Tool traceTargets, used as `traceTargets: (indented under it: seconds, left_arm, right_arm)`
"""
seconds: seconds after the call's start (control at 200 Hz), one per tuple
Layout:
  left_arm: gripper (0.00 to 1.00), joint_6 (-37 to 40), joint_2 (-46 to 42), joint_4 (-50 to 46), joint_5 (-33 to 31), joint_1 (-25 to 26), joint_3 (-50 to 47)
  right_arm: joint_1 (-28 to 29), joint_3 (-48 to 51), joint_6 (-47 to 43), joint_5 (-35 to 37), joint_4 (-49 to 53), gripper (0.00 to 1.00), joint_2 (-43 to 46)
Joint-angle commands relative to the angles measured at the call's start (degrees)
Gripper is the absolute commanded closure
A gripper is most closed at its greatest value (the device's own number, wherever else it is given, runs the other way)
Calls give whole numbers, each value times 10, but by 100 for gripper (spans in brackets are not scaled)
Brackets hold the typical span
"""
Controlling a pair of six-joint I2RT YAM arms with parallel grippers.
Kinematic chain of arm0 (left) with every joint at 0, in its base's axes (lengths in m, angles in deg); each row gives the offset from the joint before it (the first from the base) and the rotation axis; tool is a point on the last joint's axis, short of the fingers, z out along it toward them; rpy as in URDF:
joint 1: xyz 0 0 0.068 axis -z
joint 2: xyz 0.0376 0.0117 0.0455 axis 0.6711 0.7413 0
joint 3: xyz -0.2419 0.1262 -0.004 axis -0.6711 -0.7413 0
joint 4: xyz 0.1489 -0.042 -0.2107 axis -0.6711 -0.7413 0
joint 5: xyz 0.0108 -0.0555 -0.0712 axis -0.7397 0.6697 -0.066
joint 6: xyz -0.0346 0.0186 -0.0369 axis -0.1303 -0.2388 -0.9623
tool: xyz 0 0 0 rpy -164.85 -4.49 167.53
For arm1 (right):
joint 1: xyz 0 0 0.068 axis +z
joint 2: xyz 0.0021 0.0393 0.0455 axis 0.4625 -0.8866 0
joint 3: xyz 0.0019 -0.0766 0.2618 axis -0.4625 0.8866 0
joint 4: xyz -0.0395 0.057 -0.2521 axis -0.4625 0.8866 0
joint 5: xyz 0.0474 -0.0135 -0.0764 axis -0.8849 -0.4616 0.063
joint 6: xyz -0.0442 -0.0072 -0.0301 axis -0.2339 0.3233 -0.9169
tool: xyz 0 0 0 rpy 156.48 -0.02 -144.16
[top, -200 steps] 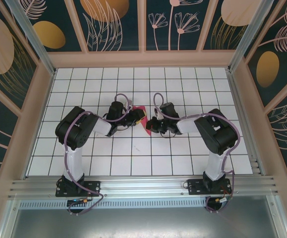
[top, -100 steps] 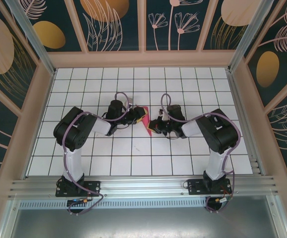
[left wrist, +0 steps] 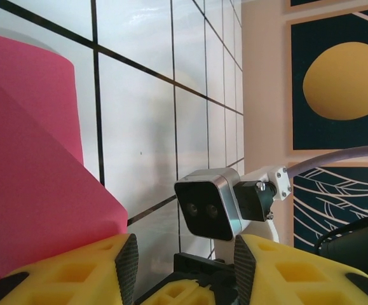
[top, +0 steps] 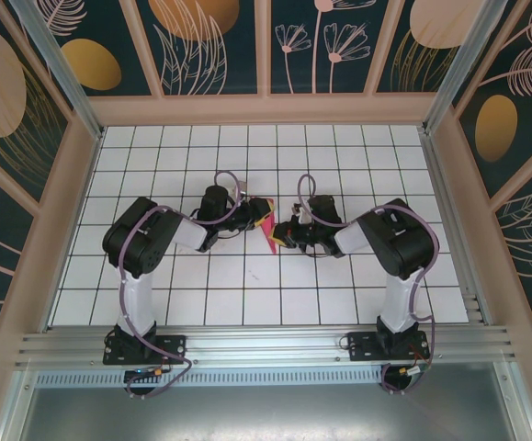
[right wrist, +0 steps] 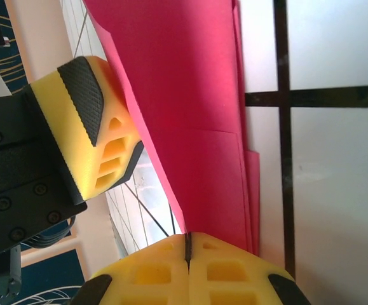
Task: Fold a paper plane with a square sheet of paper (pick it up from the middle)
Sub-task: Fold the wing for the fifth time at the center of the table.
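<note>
Paper matt, smooth; table tiles glossy white; fingers yellow plastic, pads rough black

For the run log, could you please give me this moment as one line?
paper: folded, centre of table | left claw: open, beside paper | right claw: shut, at paper

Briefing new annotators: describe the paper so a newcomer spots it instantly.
Start at the white tiled table, then go to its middle. Between the left hand and the right hand is the folded paper, pinched by the right one. Its bright pink sets it apart from the white tiles and yellow fingers.
</note>
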Motion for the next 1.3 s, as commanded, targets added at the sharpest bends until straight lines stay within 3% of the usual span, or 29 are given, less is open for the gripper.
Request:
traceTargets:
  seconds: [0.0,0.235,0.39,0.55,0.706,1.001,1.296]
  left_arm:
    - [53,21,18,-13,1,2,18]
    - [54,37,29,-33,-12,4,22]
    - [55,42,30,-39,-14,4,22]
    - [55,44,30,-40,-11,4,24]
    - [55,46,32,-45,-8,4,28]
    - [55,45,31,-44,-6,4,29]
    - [55,42,28,-42,-5,4,31]
  right_arm:
    - [-1,-1,9,-13,-29,100,-8]
    - [-1,5,0,-4,-19,100,1]
    - [10,-9,-58,23,61,87,44]
    - [17,-15,-117,98,160,77,90]
    - [17,-20,-140,126,199,74,108]
    - [44,-89,-196,159,285,57,89]
    - [53,-114,-213,203,324,55,67]
